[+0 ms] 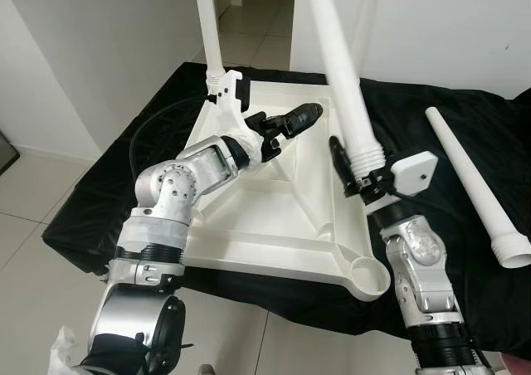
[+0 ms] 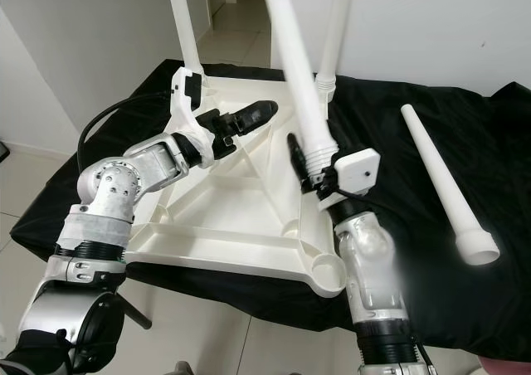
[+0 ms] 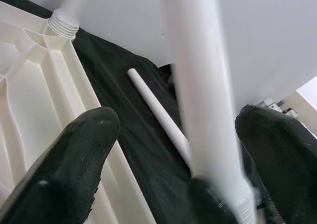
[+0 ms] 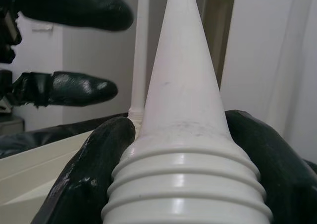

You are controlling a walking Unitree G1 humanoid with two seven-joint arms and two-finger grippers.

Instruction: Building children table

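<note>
Tabletop [image 1: 274,217] upside down, two far legs [image 1: 209,26] screwed in. Right gripper [image 1: 355,176] clamps third leg [image 1: 344,76]; left gripper [image 1: 286,126] wide, empty. Fourth leg [image 1: 473,184] lies right.

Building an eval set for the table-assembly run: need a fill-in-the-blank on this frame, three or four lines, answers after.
1. The right gripper is shut on a white tapered plastic table leg near its ____ end.
2. The upturned white plastic tabletop lies on a ____ cloth.
3. The left gripper has its fingers ____.
4. A loose white leg lies on the robot's ____ side.

Answers: threaded; black; open; right
</note>
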